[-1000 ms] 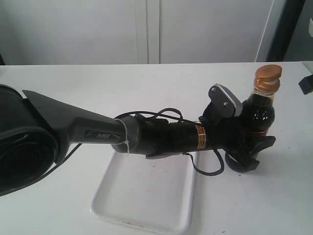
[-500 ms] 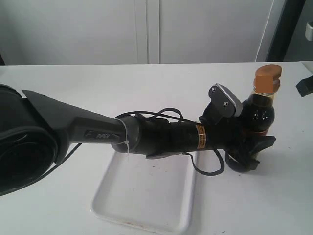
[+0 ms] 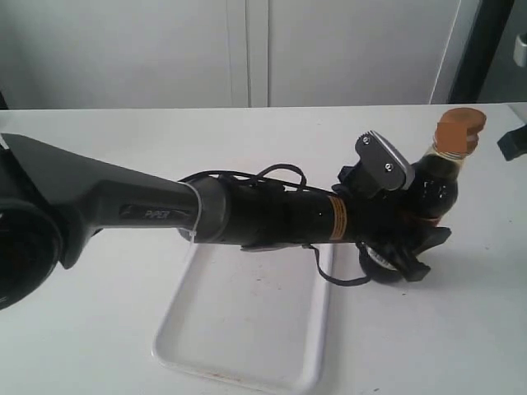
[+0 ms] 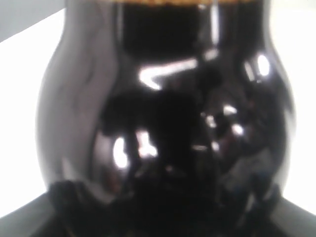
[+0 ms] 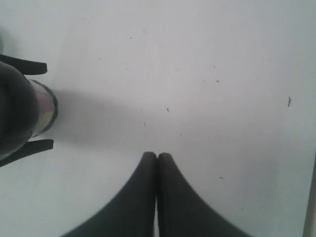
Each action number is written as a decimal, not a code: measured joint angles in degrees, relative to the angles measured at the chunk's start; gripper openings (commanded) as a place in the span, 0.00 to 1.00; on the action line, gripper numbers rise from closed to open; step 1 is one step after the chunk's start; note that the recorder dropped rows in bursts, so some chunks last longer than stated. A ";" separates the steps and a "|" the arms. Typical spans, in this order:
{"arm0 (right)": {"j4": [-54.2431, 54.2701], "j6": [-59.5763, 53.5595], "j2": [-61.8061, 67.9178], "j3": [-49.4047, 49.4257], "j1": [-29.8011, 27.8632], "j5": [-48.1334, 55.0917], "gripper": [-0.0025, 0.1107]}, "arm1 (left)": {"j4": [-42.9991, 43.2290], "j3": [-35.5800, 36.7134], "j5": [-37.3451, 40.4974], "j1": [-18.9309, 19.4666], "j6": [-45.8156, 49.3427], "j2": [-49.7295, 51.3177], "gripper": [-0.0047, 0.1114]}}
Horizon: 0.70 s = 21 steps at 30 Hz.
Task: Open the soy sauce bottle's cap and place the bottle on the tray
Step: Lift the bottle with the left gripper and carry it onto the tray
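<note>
Soy sauce bottle [image 3: 434, 191] between left jaws.

A white table [image 3: 123, 132] spans the scene, its bare top stretching back to a far edge that runs straight across the exterior view. Behind it stand pale cabinet doors [image 3: 165, 49], flat and unmarked, split by a narrow vertical seam near the middle, while a dark upright panel [image 3: 486, 49] closes off the background at the right. Seen close from the right wrist, the tabletop shows a scatter of tiny dark specks [image 5: 168, 109] on its otherwise plain white surface, with a soft grey shadow [image 5: 98, 118] lying across it.
</note>
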 measured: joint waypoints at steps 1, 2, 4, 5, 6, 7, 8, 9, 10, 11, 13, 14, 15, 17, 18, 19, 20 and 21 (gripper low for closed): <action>0.10 0.00 0.00 0.00 0.00 0.00 0.02 | 0.57 0.00 1.16 0.00 -0.12 -0.36 0.04; 0.22 0.00 0.00 0.00 0.00 0.00 0.02 | 1.20 0.08 1.83 0.00 -0.12 -0.85 0.04; 0.22 0.00 0.00 0.00 0.00 -0.23 0.02 | 1.95 0.22 3.14 0.00 -0.24 -1.78 0.04; 0.22 0.00 0.00 0.00 0.00 -0.36 0.02 | 2.22 0.22 3.83 0.00 -0.32 -2.21 0.04; 0.22 0.00 0.00 0.00 0.00 -0.36 0.02 | 2.50 0.22 4.24 0.00 -0.46 -2.64 0.04; 0.22 0.00 0.00 0.00 0.00 -0.51 0.02 | 2.79 0.22 4.81 0.00 -0.60 -3.18 0.04; 0.22 0.00 0.00 0.00 0.00 -0.82 0.02 | 3.02 0.22 5.26 0.00 -0.60 -3.67 0.04; 0.34 0.00 0.00 0.00 0.00 -1.12 0.02 | 3.35 0.22 5.82 0.00 -0.73 -4.10 0.04; 0.44 0.00 0.00 0.00 0.00 -1.40 0.02 | 3.98 0.22 6.02 0.00 -1.08 -4.39 0.04; 0.66 0.00 0.00 0.00 0.00 -1.82 0.02 | 4.42 0.22 6.13 0.12 -1.54 -4.81 0.04; 1.21 0.00 0.00 0.00 0.00 -2.50 0.02 | 4.81 0.22 6.13 0.64 -2.46 -5.16 0.04; 1.30 0.00 0.00 0.00 0.00 -2.75 0.02 | 4.92 0.22 6.02 0.94 -2.98 -5.24 0.04; 1.30 0.00 0.00 0.00 0.00 -2.72 0.02 | 5.10 0.22 6.02 1.25 -3.13 -5.24 0.04; 1.35 0.00 0.00 0.00 0.00 -2.77 0.02 | 5.10 0.22 6.02 2.15 -3.59 -5.24 0.04; 1.44 0.00 0.00 0.00 0.00 -2.88 0.02 | 5.22 0.22 6.15 2.53 -3.89 -5.24 0.04; 1.44 0.00 0.00 0.00 0.00 -2.86 0.02 | 5.22 0.22 6.15 2.97 -4.23 -5.24 0.04; 1.44 0.00 0.00 0.00 0.00 -2.86 0.02 | 5.22 0.22 6.15 3.28 -4.48 -5.24 0.04; 1.44 0.00 0.00 0.00 0.00 -2.99 0.02 | 5.22 0.22 6.15 3.54 -4.65 -5.24 0.04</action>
